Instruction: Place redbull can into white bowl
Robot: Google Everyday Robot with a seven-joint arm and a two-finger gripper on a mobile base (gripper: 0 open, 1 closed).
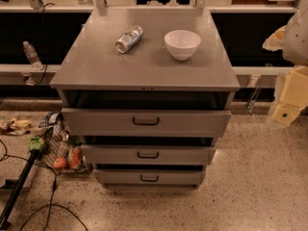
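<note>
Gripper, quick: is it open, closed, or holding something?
Gripper: at the right edge, beside the cabinet; open or closed cannot be told. Not holding the can, which lies by the bowl.

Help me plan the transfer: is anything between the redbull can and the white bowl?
Nothing visible is. The redbull can lies on its side on the cabinet top, only open surface between it and the white bowl. The end effector hangs beyond the cabinet's right edge.
</note>
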